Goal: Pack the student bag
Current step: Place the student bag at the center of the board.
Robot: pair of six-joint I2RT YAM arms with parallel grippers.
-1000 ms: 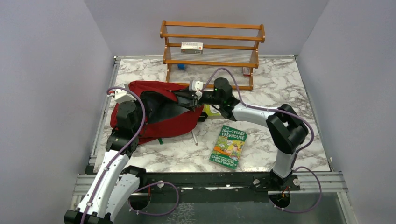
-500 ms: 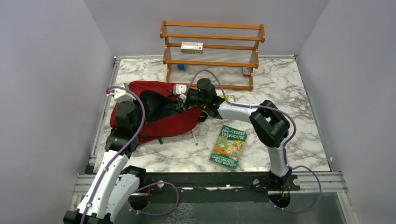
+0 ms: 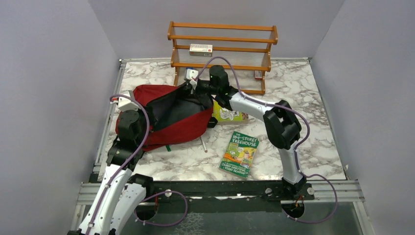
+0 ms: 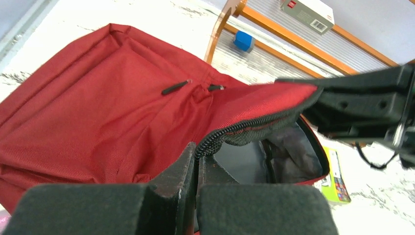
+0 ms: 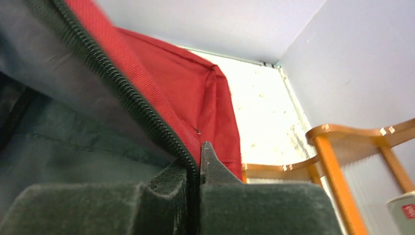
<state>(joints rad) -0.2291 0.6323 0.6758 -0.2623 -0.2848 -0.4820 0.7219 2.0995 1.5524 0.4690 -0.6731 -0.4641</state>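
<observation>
Mouth of student bag (image 3: pixel 181 132) gapes centre-left, rim pinched by left claw (image 4: pixel 196 166) and right claw (image 5: pixel 195 161) at opposite ends. Wooden rack (image 3: pixel 222 64) crowds upper centre; right arm (image 3: pixel 254 105) bars the right. Green Treehouse book lies lower centre.

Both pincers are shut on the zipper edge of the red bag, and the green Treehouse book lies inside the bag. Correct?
No. The green Treehouse book lies on the table, right of the red bag, not inside it; the top view shows this. The left pincer and right pincer are indeed shut on the zipper edge.
</observation>
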